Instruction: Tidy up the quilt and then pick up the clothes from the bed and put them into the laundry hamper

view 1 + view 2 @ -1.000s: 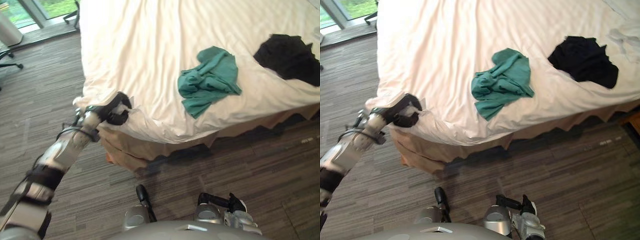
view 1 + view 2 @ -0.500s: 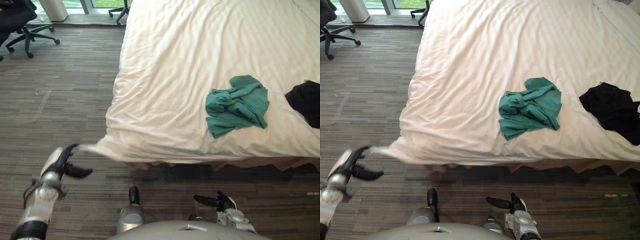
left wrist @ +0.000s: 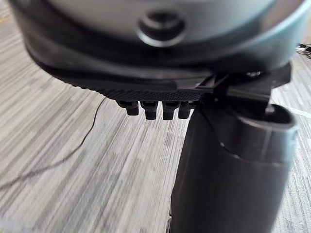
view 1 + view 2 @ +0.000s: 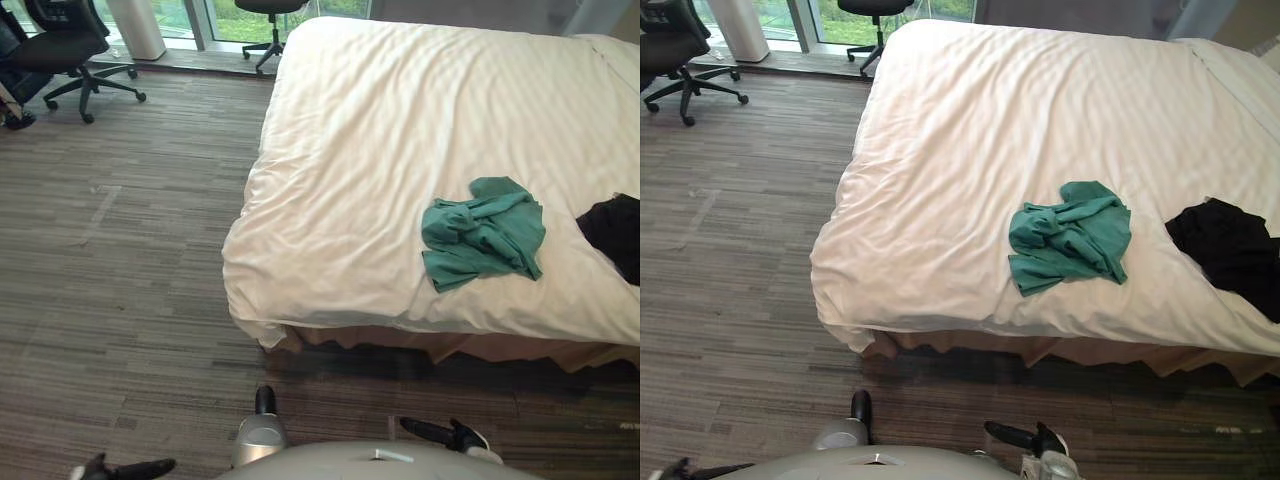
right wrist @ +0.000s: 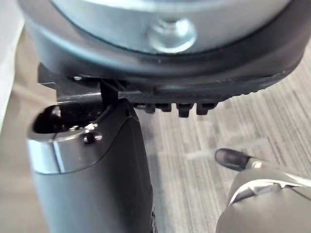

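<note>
So the white quilt lay spread pretty smooth over the bed, filling the upper right of the head views, with its near corner hanging down over the tan bed skirt. Two pieces of clothing sat on top of it: a crumpled green garment right of centre near the bed's front edge, and a black garment further over by the right edge, the two apart from each other. Neither hand was anywhere near them. The left hand showed at the very bottom left corner, low over the striped grey floor, fingers stretched out and holding nothing. Its own wrist view had the fingers in a row beside the thumb with just floor past them. The right hand was at the bottom right of centre, also well short of the bed, fingers out straight and empty too. Up in the top left corner stood a black office chair and a white column, with a second chair by the window.
</note>
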{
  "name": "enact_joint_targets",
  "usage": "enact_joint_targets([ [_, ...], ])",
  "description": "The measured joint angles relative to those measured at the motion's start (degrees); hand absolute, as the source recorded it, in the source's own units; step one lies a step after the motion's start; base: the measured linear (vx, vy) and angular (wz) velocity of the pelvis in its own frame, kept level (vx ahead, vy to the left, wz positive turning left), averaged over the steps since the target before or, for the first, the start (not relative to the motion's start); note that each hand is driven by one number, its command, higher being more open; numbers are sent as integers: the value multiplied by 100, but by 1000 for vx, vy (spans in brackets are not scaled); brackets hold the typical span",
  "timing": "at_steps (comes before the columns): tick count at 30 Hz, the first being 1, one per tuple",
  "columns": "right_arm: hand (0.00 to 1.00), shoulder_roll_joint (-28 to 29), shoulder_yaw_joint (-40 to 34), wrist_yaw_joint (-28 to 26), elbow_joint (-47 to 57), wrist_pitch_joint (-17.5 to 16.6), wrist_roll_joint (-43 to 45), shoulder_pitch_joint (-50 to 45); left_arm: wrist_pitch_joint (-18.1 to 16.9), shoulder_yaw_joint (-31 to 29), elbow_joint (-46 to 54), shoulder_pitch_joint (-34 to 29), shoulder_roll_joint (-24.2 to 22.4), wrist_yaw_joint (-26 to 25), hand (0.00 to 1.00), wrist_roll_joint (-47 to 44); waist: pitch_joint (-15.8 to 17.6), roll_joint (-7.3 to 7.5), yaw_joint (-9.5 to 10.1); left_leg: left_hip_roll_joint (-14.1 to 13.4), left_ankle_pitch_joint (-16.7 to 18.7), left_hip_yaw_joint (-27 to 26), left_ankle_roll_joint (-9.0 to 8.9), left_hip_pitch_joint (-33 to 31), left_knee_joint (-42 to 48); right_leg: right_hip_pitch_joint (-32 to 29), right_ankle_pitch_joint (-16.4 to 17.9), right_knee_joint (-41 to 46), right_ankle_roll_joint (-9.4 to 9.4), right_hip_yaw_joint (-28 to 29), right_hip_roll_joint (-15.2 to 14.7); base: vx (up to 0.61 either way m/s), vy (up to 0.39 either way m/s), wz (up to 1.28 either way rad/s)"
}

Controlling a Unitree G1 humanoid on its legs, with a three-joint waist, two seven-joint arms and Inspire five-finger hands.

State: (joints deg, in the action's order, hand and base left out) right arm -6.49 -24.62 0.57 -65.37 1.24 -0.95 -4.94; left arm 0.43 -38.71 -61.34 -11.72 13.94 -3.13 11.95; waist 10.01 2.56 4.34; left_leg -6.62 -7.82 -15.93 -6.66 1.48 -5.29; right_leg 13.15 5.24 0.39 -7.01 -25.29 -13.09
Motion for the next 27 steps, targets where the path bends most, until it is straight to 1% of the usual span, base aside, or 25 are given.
enact_joint_targets([
  [1,100,0,-197,0,-1,13,57,-30,6,-84,0,4,-124,-8,100,-127,-5,3,-1,-3,23,-60,-2,37,0,-8,0,4,0,56,-11,60,2,-42],
  [2,100,-5,-653,11,3,50,271,-86,7,-171,2,32,-343,-49,100,-481,-29,36,-8,-12,70,-183,-21,119,0,-13,-2,28,-1,178,-30,65,-1,-46],
  [3,100,-27,-1025,60,3,96,483,-147,8,-168,3,54,-517,-71,100,-733,-66,25,-48,-18,106,-269,-47,172,0,-22,2,44,4,228,-48,66,-6,-41],
  [5,100,-93,-1335,152,12,128,755,-190,4,-162,22,87,-705,-83,100,-951,-113,53,-140,-26,150,-355,-85,228,0,-17,1,47,2,318,-55,68,-16,-30],
  [6,0,-179,-1535,212,19,148,941,-200,1,-162,59,114,-851,-119,100,-987,-189,58,-227,-40,128,-434,-68,221,0,-57,-26,72,-43,367,-53,89,-22,-30],
  [7,0,-282,-1680,281,28,181,1099,-138,-19,-151,136,139,-976,-166,100,-996,-249,50,-320,-54,135,-478,-78,198,0,-122,-38,100,-64,383,-51,80,-20,-24],
  [8,0,-339,-1794,297,33,190,1134,-126,-24,-147,141,178,-1010,-171,100,-999,-253,45,-338,-63,132,-495,-78,212,0,-134,-39,123,-65,384,-48,66,-23,-15],
  [9,0,-540,-2155,331,33,326,1169,-34,-17,-28,146,239,-1024,-183,100,-1007,-275,34,-372,-87,132,-509,-78,219,0,-179,-43,207,-71,380,-37,48,-21,-10],
  [10,0,-798,-2209,417,63,357,1296,63,-43,227,194,248,-1011,-220,100,-1007,-304,4,-397,-106,132,-530,-78,212,0,-237,-45,290,-68,382,-34,40,-15,-7],
  [11,0,-874,-2194,464,175,355,1312,101,-43,346,232,260,-1007,-252,100,-1007,-295,0,-398,-108,144,-539,-89,240,-1,-233,-45,291,-67,390,-41,38,2,-12],
  [12,0,-919,-2128,716,523,285,1277,164,-46,522,239,286,-1007,-290,100,-1005,-284,5,-399,-107,162,-588,-95,296,-1,-222,-45,290,-67,444,-51,20,9,-18],
  [15,0,-855,-1687,1068,1545,174,1263,374,-45,1024,234,287,-989,-401,100,-964,-297,12,-472,-104,177,-615,-104,308,-1,-284,-45,289,-66,536,-57,-9,3,-17],
  [18,0,-853,-1247,1339,2316,181,1228,507,-39,1215,232,280,-980,-439,100,-969,-293,-3,-476,-100,199,-639,-101,298,-1,-319,-46,281,-67,587,-63,-27,5,-9],
  [19,0,-853,-999,1455,2962,183,1054,553,-37,1238,232,253,-977,-460,100,-989,-293,-17,-493,-93,215,-635,-101,289,-1,-355,-45,258,-67,593,-67,-45,8,-2],
  [21,0,-857,-820,1516,3659,178,939,601,-35,1285,233,217,-961,-504,100,-1015,-294,-20,-516,-83,254,-609,-107,256,-1,-385,-43,244,-68,586,-71,-39,8,2],
  [23,0,-942,-519,1546,4503,85,646,805,-20,1400,254,232,-925,-561,100,-1119,-291,-27,-618,-63,224,-526,-77,162,0,-421,-41,213,-69,516,-76,-10,-1,13],
  [24,0,-993,-395,1552,4697,56,563,906,7,1488,252,237,-914,-626,100,-1163,-285,-16,-622,-57,196,-505,-48,144,0,-421,-44,195,-73,505,-76,-2,-3,12],
  [27,0,-1221,44,1559,5057,-43,563,1170,7,1764,253,270,-895,-679,100,-1182,-256,46,-607,-34,152,-438,-56,85,1,-419,-68,159,-111,444,-82,15,-3,10],
])
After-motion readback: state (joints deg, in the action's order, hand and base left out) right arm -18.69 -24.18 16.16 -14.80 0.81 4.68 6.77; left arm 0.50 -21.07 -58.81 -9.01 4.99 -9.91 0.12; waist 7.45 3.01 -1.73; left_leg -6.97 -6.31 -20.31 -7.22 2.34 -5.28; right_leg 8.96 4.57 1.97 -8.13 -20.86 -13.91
